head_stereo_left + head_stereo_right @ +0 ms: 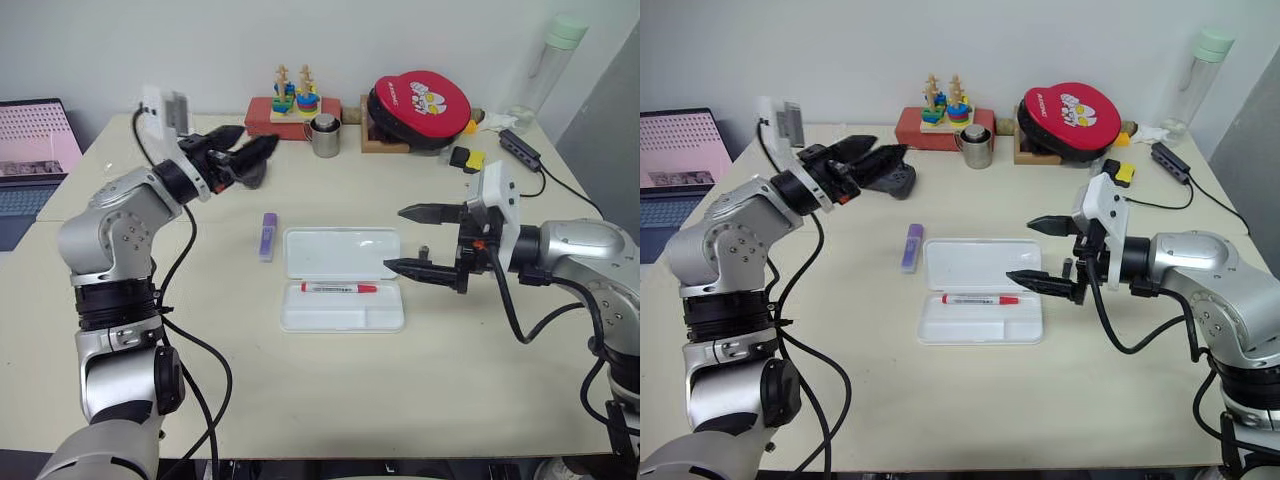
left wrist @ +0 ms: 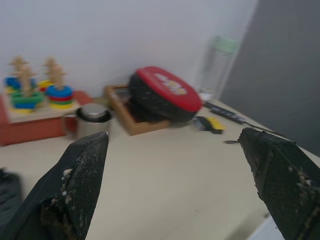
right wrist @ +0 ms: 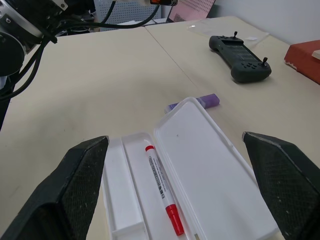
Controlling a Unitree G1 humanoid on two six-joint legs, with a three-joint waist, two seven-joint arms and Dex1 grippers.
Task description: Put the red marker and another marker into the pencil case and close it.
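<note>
The pencil case [image 1: 340, 250] lies open at mid-table, its lid folded back flat. The red marker [image 1: 340, 288] rests inside the long compartment of its base. The purple marker [image 1: 267, 236] lies on the table just left of the case, apart from it. My left gripper [image 1: 258, 140] is raised high over the far left of the table, open and empty, well away from the case. My right gripper [image 1: 393, 238] hovers at the case's right end, pointing left, open with nothing between its fingers [image 3: 85, 175]. The right wrist view looks over the red marker [image 3: 161, 187] and the purple marker [image 3: 200, 102].
A black controller [image 1: 255, 175] lies under the left gripper. Along the back stand a ring-stacking toy [image 1: 295, 95], a metal cup [image 1: 324, 135], a red round pouch [image 1: 420, 100] and a bottle [image 1: 550, 65]. A power strip [image 1: 520, 148] is at back right, a laptop [image 1: 35, 150] at far left.
</note>
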